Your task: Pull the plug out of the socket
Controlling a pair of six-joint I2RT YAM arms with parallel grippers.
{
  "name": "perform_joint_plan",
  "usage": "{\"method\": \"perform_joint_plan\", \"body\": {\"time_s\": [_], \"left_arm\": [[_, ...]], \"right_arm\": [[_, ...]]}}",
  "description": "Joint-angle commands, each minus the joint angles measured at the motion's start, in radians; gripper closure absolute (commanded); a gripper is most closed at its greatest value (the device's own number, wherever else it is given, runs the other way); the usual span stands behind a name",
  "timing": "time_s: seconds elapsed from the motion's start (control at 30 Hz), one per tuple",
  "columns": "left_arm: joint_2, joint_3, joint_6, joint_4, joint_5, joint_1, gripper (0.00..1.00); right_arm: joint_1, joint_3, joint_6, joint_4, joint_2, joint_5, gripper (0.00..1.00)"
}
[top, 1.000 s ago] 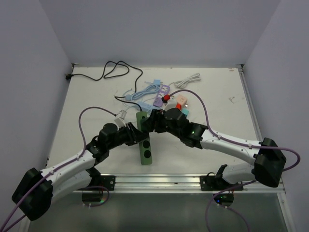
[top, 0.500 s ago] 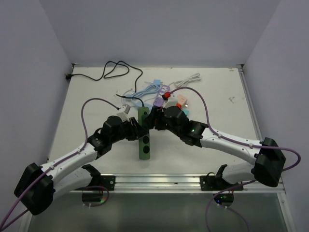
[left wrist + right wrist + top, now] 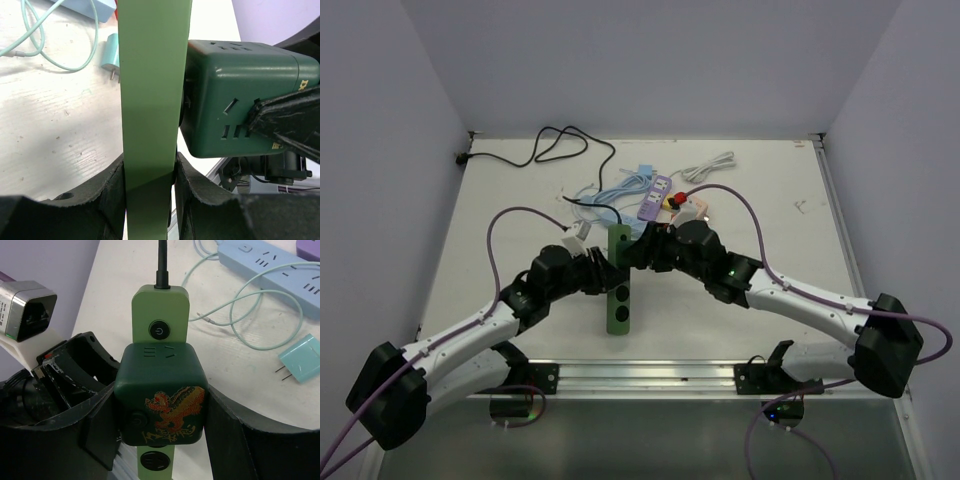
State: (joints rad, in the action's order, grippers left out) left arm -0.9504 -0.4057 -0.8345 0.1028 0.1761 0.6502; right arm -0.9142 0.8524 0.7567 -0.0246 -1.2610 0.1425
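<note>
Status: both grasps are made, the pull isn't done.

Left gripper (image 3: pixel 150 182) is pinching the green strip (image 3: pixel 150 90) across its thickness, bracing it. Right gripper (image 3: pixel 160 427) is clamped on the dark green cube plug (image 3: pixel 160 390), one finger on each side.

The plug sits between the right gripper's fingers with its base against the strip's face, just past the left gripper's fingertips. The left wrist view shows no clear gap between cube and strip, so I'd judge it not yet out, or barely. The strip's power button (image 3: pixel 159 330) shows just beyond the cube.

Left to do: right gripper draws the cube straight off the face while left holds the strip, until the plug is clear of the socket.

Counts:
- Two grippers, both loaded.
- One cube plug.
- Three strips on the worktop (image 3: pixel 760 200): the green one in the grip, plus a blue strip (image 3: pixel 270 265) and a purple strip (image 3: pixel 655 198), both beyond the grippers.
- One teal charger (image 3: pixel 299 365), loose, off to the right gripper's right side and apart from it.
- One black cable (image 3: pixel 550 145) and one white cable (image 3: pixel 710 165), well beyond both grippers.
- Small red and pink items beside the purple strip are too small to identify.
</note>
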Motion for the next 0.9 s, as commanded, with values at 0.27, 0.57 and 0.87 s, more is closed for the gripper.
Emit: {"method": "perform_joint_plan", "body": {"time_s": [0.27,0.57,0.87], "left_arm": [[-0.031,0.018,0.014,-0.21,-0.266,-0.06,1.0],[-0.117,-0.061,0.06,-0.317,-0.401,-0.057,1.0],[-0.195,-0.123,0.075,-0.396,-0.542,-0.035,1.0]], "right_arm": [[0.129,-0.001,0.004,-0.014,0.112,0.077,0.78],[0.042,0.118,-0.016,0.087,0.026,0.199,0.78],[0.028,0.162,-0.026,0.156,0.021,0.273,0.78]]}}
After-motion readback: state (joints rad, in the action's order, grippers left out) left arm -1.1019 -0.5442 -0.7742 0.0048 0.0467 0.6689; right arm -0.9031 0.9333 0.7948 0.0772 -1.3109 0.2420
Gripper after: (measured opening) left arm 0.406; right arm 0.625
